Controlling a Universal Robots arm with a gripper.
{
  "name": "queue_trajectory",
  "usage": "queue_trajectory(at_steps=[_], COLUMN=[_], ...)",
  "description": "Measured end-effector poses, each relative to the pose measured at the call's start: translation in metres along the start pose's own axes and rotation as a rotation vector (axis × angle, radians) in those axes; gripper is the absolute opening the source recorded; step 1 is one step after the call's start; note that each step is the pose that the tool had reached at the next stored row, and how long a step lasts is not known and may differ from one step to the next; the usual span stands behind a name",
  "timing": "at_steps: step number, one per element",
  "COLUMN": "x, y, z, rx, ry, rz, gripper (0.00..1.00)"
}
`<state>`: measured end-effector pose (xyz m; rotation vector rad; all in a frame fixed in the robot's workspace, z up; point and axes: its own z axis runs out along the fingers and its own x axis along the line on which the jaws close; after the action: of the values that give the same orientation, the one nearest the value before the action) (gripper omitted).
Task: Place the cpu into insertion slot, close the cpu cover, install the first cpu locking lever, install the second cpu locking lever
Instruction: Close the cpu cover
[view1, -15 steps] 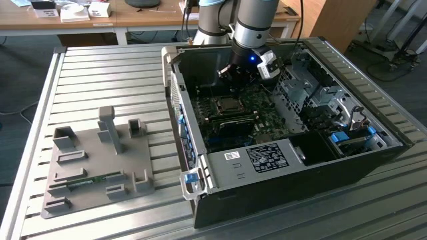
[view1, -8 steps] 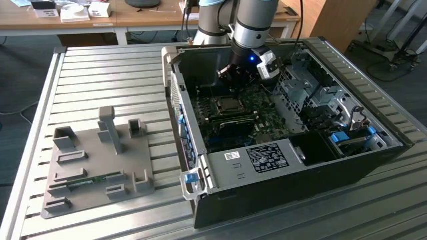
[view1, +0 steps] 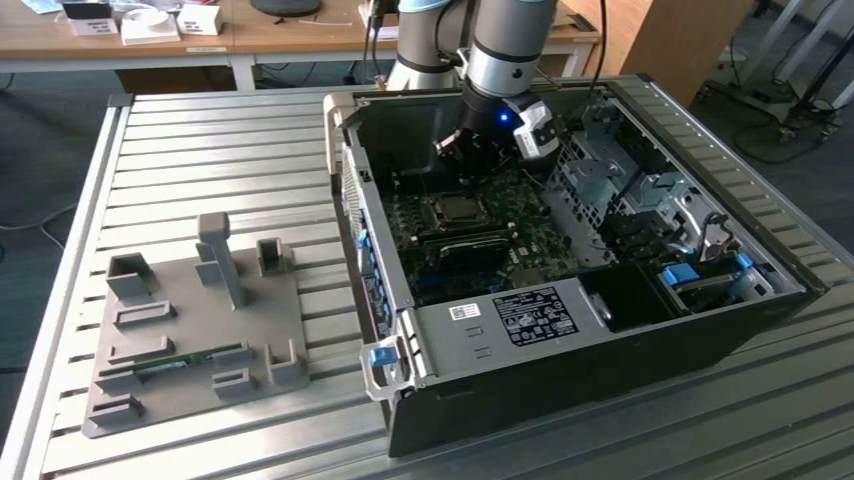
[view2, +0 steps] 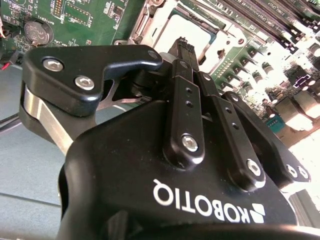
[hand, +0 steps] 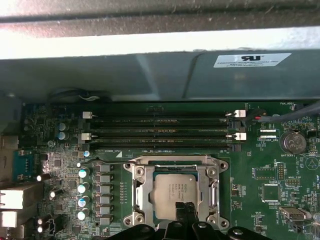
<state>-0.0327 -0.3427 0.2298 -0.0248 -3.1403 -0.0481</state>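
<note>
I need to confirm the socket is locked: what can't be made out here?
Locking: in the first wrist view the gripper covers one edge of the cpu cover, so unclear.
Cpu: in the second wrist view the gripper hides most of it.
Insertion slot: too small in the exterior view to judge the cover.

I've got the gripper (view2: 183, 46) body blocking much of the cpu (view2: 172, 29) in the second wrist view. In the first wrist view its tip covers one cpu edge, and the picture's edge cuts off the rest of it. In the exterior view the insertion slot (view1: 458, 208) is too small to judge.
</note>
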Motion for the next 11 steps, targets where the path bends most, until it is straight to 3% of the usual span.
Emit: queue_trajectory(at_steps=[11], x=[0.0108], y=[-0.0002], z=[0.0008], rx=[0.0], ry=[0.0], rz=[0.0], gripper=[0.11])
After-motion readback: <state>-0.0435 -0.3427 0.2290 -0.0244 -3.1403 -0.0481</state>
